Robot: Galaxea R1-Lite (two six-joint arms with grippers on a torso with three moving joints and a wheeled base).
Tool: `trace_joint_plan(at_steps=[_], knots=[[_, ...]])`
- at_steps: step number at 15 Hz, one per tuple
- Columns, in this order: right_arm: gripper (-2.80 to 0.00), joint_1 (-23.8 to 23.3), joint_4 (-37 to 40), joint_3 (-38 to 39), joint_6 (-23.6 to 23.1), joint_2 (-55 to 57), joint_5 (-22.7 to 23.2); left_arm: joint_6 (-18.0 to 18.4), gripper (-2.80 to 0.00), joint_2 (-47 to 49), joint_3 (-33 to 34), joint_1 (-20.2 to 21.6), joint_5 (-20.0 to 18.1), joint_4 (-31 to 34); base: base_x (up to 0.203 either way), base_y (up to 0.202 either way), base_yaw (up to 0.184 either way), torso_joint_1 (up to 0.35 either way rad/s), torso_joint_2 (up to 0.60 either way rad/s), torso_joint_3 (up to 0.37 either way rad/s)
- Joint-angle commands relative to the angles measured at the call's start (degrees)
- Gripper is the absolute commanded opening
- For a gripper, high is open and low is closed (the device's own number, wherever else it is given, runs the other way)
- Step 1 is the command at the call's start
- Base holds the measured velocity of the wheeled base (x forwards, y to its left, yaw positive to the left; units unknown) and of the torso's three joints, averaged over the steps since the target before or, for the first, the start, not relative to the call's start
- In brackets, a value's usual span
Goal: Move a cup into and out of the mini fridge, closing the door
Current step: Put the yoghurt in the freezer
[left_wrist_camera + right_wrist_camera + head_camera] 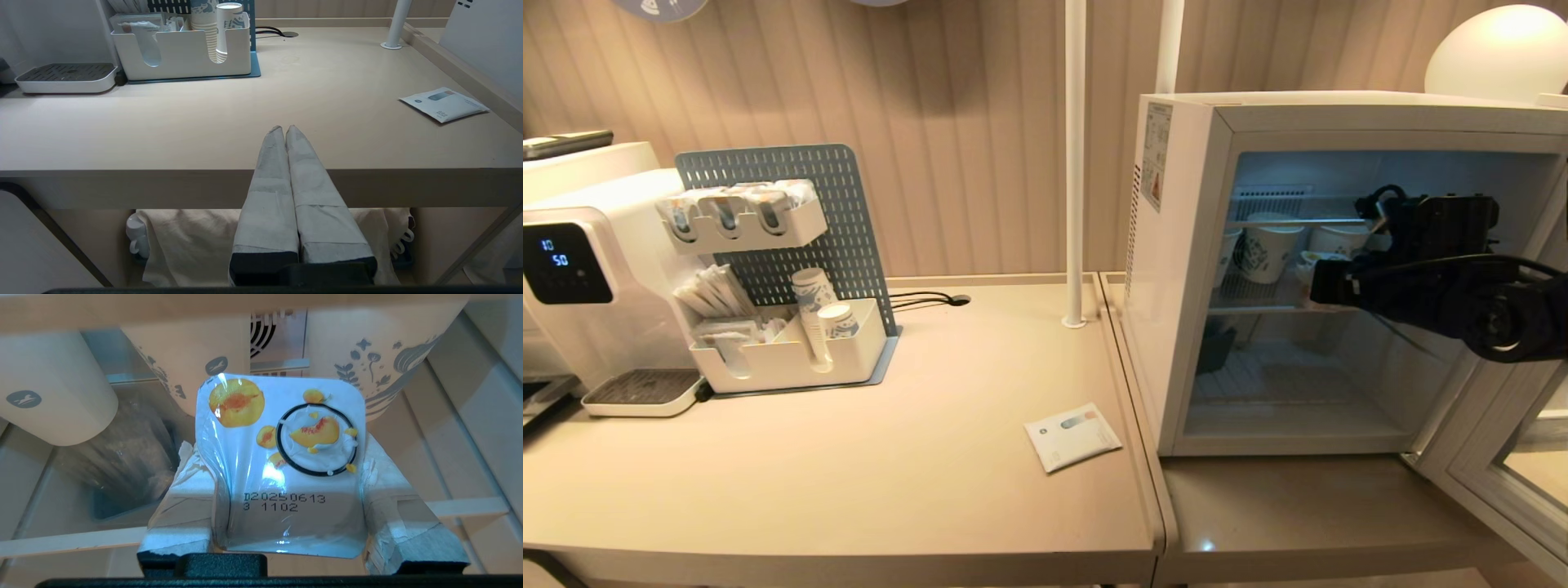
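Right arm, black, extended forward at shoulder height from right side, wrist level. Right claw (282,457) at its far end, tape-wrapped fingers (392,506) set apart on either side of small white plastic cup with peach-printed foil lid (282,465), gripping it. Left claw (284,132) parked low, tape-wrapped fingers pressed together, pointing forward, nothing held.
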Motion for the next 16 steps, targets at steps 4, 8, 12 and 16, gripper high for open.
trace_joint_plan(at_steps=[4,8,12,16], knots=[[-2.80,1.8,0.4,-0.9,0.1,3.8,-0.1,-0.1,-2.80,0.0,0.0,0.0,0.0,0.0,0.000,0.000,0.000,0.000,0.00,0.000],[-2.80,2.0,0.5,-2.8,0.5,5.1,-0.4,-0.1,-2.80,0.0,0.1,0.0,0.0,0.0,0.000,0.000,0.000,0.000,0.00,0.000],[-2.80,1.9,0.5,-3.2,0.8,4.8,-0.4,-0.1,-2.80,0.0,0.1,0.0,0.0,0.0,0.000,0.000,0.000,0.000,0.00,0.000],[-2.80,1.8,1.3,-7.2,0.8,6.8,-1.2,-0.1,-2.80,0.0,0.1,0.0,0.0,0.0,0.000,0.000,0.000,0.000,0.00,0.000]])
